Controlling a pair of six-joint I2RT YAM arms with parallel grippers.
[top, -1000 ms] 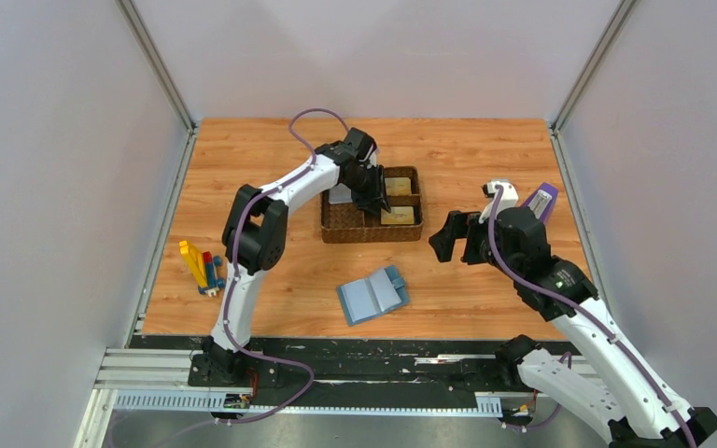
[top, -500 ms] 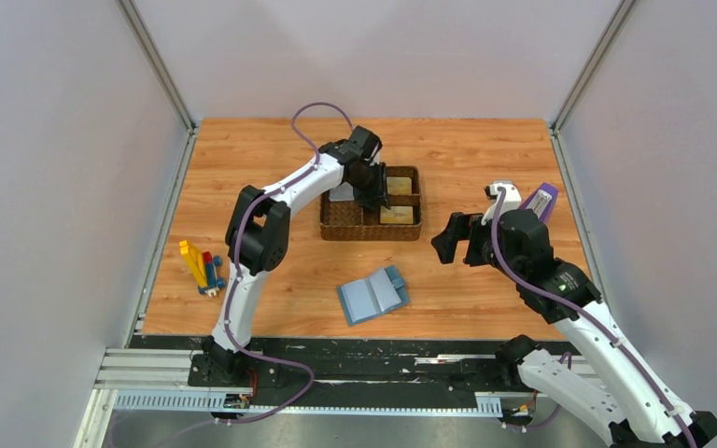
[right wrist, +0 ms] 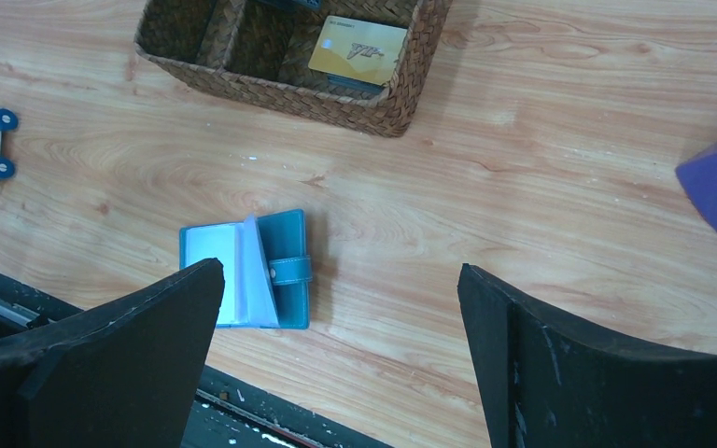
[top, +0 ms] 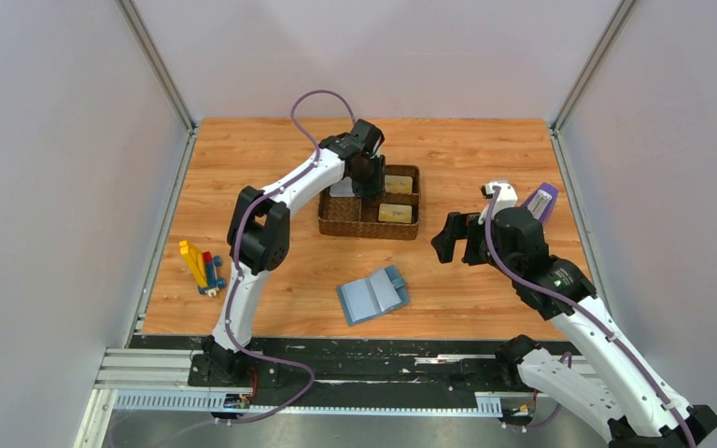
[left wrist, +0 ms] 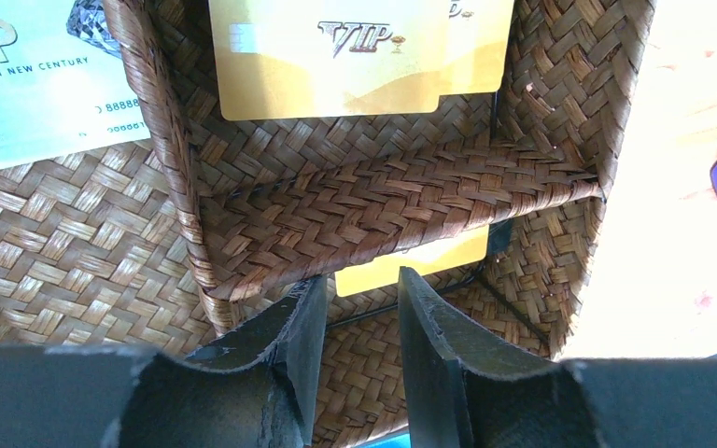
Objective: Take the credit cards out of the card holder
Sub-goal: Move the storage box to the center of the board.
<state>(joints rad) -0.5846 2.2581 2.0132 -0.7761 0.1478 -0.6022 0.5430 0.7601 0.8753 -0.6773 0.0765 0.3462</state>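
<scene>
Top cam: we see the L gripper [top: 369, 177] down inside the woven tray [top: 369, 233], by its divider. The R gripper [top: 443, 238] hangs in the air just right of the tray. The card holder [top: 372, 295] lies open on the table on the tray's near side, well apart from both grippers. Top cam also shows gold credit cards [top: 398, 214] in the tray's two right compts and a pale card [top: 341, 191] in the left compt.

L wrist cam adds detail: the L fingers [left wrist: 303, 327] stand narrowly apart w/ nothing btwn them. Beyond the gap a gold card [left wrist: 411, 261] lies on the tray floor. Across the divider two gold cards overlap, the upper one marked VIP.

R wrist cam: the R pads [right wrist: 149, 355] are spread wide, empty. It also shows the holder's snap strap and raised pale leaves. We can't tell if cards remain inside.

A purple metronome [top: 541, 201] stands right of the tray, and toy blocks [top: 201, 266] lie well left of it.
</scene>
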